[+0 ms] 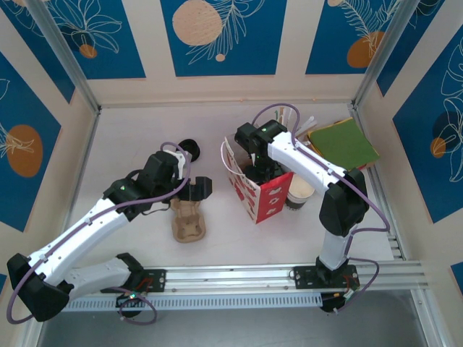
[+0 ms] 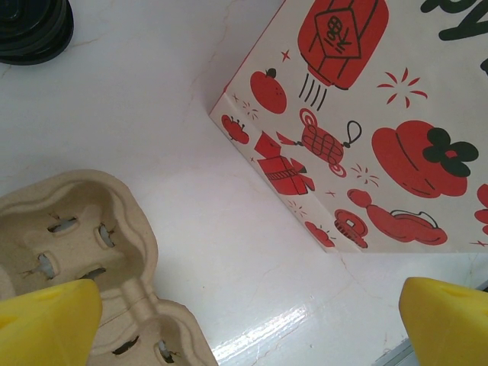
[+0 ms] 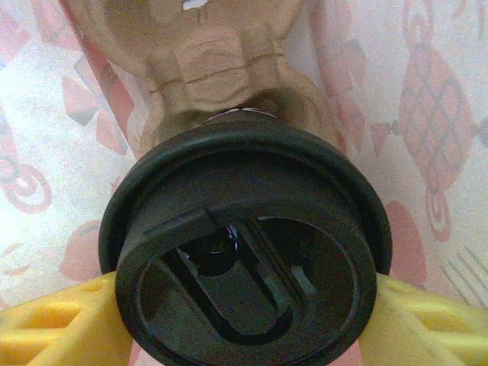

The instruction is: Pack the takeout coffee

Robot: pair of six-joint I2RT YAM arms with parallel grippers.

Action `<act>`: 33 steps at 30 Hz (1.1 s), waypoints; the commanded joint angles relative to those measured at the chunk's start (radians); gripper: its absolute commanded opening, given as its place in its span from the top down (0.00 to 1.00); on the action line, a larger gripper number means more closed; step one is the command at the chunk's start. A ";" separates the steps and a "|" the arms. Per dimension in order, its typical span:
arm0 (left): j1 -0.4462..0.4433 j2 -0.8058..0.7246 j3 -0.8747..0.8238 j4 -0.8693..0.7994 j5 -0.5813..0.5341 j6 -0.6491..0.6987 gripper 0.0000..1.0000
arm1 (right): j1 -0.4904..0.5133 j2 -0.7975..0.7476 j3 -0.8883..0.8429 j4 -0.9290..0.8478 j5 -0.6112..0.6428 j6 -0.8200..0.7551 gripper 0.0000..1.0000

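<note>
A red-and-white printed bag (image 1: pixel 262 199) stood on the tabletop (image 1: pixel 145 130). A lidless cup (image 1: pixel 300 191) sat at its 3 o'clock, a cardboard cup tray (image 1: pixel 188 220) at 8 and stacked black lids (image 1: pixel 189 150) at 10. The right arm bent down into the bag, and the right fingers (image 3: pixel 61 328), part-open, clamped the takeout coffee (image 3: pixel 244 252) at its lid. A moulded tray (image 3: pixel 221 69) lay beyond it. The left fingers (image 2: pixel 46 320) hung wide apart and empty over the cardboard cup tray. The dark lettering on the bag was cut off and unreadable.

Your overhead view looks steeply down from afar, while both wrist views look down close, all sharing the bag (image 1: pixel 259 196).
</note>
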 commanded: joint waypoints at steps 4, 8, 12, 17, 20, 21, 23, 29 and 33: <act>0.009 0.006 0.018 -0.012 0.002 0.019 0.00 | 0.002 0.007 0.010 -0.034 -0.028 0.016 0.32; 0.010 0.007 0.019 -0.012 0.003 0.019 0.00 | -0.001 0.007 0.004 -0.028 -0.031 0.015 0.32; 0.011 0.010 0.021 -0.013 0.003 0.021 0.00 | -0.003 0.006 0.000 -0.024 -0.034 0.015 0.32; 0.013 0.009 0.017 -0.012 0.004 0.019 0.00 | -0.004 0.005 -0.008 -0.017 -0.038 0.014 0.32; 0.013 0.009 0.018 -0.012 0.005 0.018 0.00 | -0.007 0.003 -0.019 -0.008 -0.039 0.012 0.32; 0.013 0.010 0.017 -0.012 0.005 0.019 0.00 | -0.009 0.002 -0.023 -0.004 -0.041 0.012 0.32; 0.013 0.008 0.017 -0.013 0.006 0.018 0.00 | -0.010 0.001 -0.029 0.003 -0.042 0.012 0.32; 0.013 0.006 0.017 -0.016 0.005 0.017 0.00 | -0.013 -0.001 -0.051 0.024 -0.048 0.013 0.32; 0.012 0.004 0.017 -0.018 0.005 0.013 0.00 | -0.014 -0.004 -0.058 0.030 -0.048 0.011 0.32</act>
